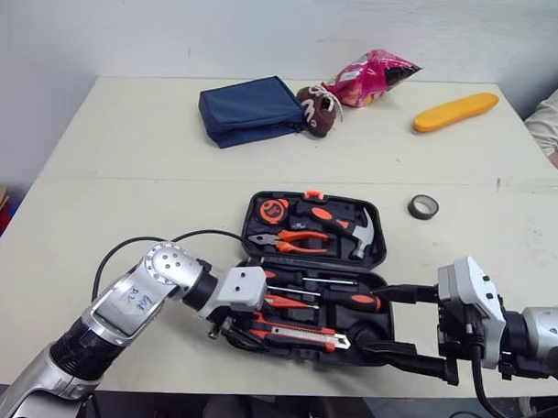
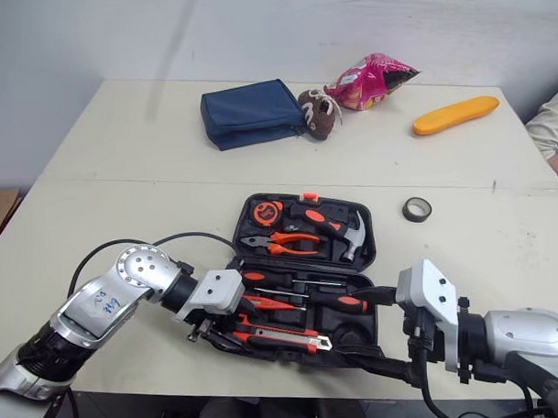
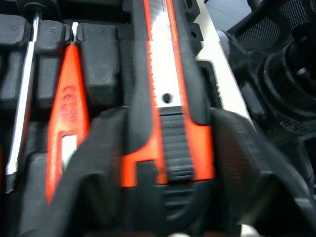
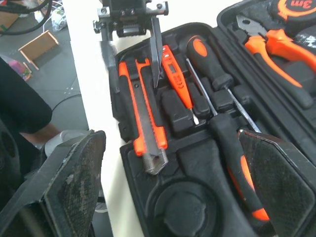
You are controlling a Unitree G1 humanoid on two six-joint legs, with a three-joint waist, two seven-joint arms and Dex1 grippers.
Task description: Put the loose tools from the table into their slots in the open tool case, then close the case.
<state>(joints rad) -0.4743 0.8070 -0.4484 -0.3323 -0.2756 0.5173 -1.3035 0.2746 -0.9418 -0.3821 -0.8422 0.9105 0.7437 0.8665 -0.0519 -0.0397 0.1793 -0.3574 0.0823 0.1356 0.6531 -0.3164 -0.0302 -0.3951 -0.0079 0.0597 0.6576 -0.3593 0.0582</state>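
Two claws work the near half of the case (image 1: 378,257).

Head view: your left claw (image 1: 242,331) sits over the near-left slot, where the knife (image 1: 297,335) lies. Your right claw (image 1: 379,325) hovers at the near-right rim, spread wide, likely to steady the case. A tape roll (image 1: 423,207) lies loose on the table (image 1: 122,178), right of the case.

Left wrist view: fingers (image 3: 98,158) open around the knife's handle end, letting it go.

Right wrist view: the round recess (image 4: 190,207) is empty, probably meant for the tape roll.
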